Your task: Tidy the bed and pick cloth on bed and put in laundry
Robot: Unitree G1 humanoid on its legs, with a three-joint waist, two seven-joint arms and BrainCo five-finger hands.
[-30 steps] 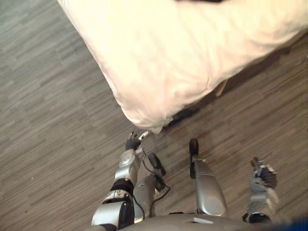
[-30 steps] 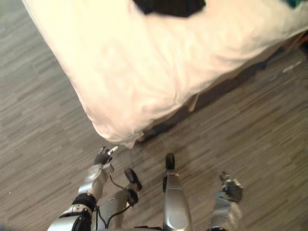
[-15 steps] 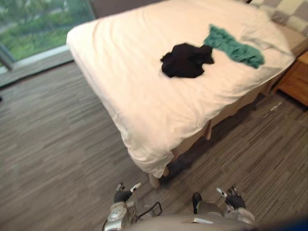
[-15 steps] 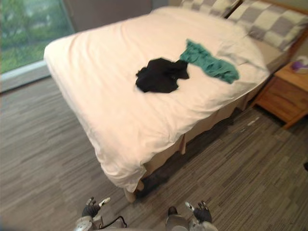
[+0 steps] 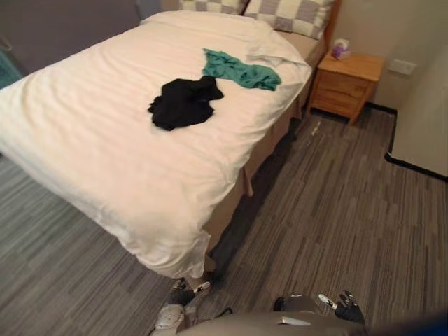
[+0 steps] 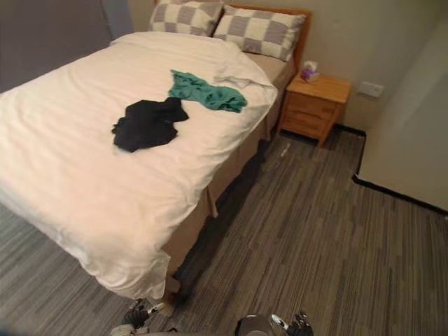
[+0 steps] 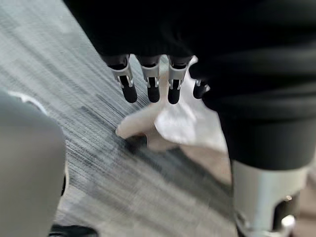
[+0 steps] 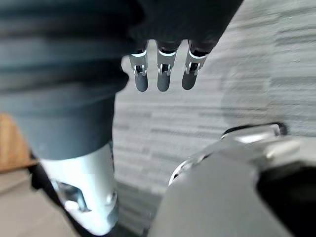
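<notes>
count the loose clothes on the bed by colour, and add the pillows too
black cloth: 1
green cloth: 1
checked pillows: 2
total: 4
</notes>
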